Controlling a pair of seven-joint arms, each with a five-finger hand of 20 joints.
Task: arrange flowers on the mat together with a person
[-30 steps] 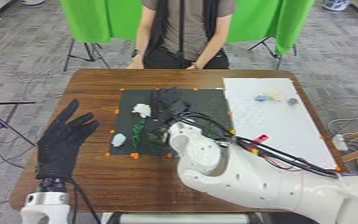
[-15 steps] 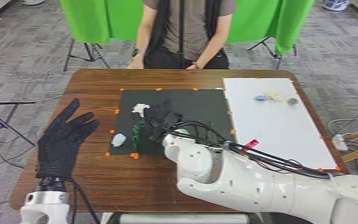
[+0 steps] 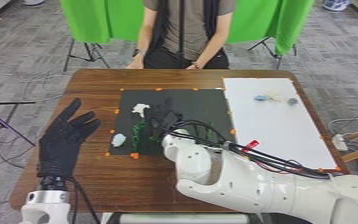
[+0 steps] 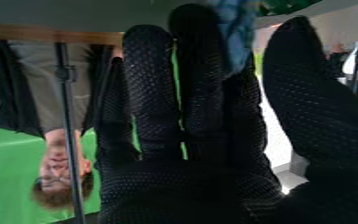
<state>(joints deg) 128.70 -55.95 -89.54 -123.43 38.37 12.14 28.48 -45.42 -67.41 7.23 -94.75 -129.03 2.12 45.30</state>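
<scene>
In the head view, my right hand (image 3: 165, 121) was low over the dark mat (image 3: 198, 102), beside the green foliage (image 3: 138, 132). The white flower (image 3: 141, 108) and pale blue flower (image 3: 119, 140) lay on the mat; small blooms (image 3: 269, 97) sat on the white sheet (image 3: 278, 135). My left hand (image 3: 56, 150) hung open above the counter (image 3: 87, 187).

In the right wrist view, my fingers (image 4: 151, 90) were straight, unclenched, the thumb (image 4: 304, 90) apart, with blue petals (image 4: 236, 27) between them; I couldn't tell if they touched. Lifting carelessly might have snagged those petals and dragged that bloom askew; a leftward sweep could have knocked the foliage out of line.
</scene>
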